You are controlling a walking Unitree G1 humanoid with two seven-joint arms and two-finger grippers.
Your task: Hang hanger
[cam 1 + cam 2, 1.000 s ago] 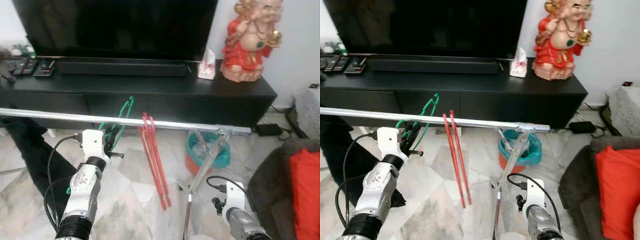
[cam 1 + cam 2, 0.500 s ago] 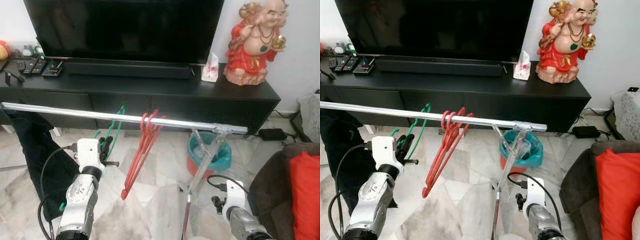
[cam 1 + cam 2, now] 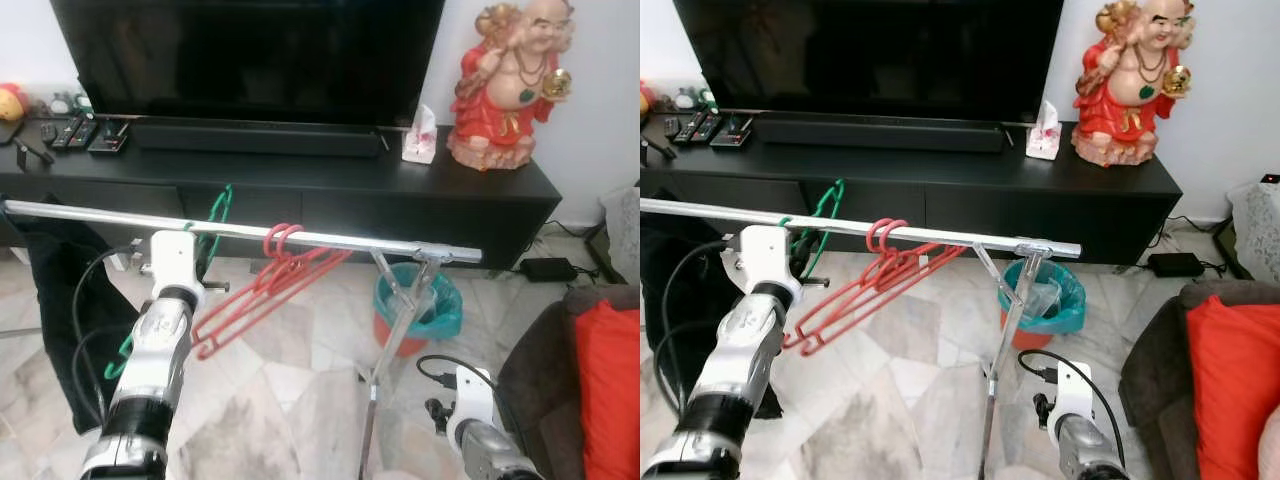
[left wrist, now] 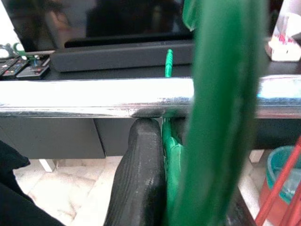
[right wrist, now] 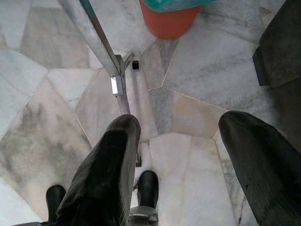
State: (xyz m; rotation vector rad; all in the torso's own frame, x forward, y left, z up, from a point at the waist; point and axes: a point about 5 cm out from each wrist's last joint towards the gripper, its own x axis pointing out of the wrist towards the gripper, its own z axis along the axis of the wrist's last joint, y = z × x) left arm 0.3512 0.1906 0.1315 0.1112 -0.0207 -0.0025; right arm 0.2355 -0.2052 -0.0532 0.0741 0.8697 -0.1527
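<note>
While the green hanger sits with its hook up at the silver rail, your left pincer pinches it just under that rail; in the left wrist view a black finger presses flat against the green plastic, right below the bar. The hook tip pokes up above the rail, and I cannot tell whether it rests on it. Just to the right on the same rail hang the red hangers, their hooks over the bar and their bodies tilted out toward your left arm, apart from the green one. The rail stands on a slanted metal leg, with a teal and orange bin behind it on the marble floor. A black cloth hangs at the rail's left end. Your right pincer hangs low near the stand's foot, its two fingers spread wide over the floor tiles, holding nothing. Behind the rail stands a black table carrying a television, a soundbar, remotes, a tissue pack and a red figurine. A red cushion lies far right.
</note>
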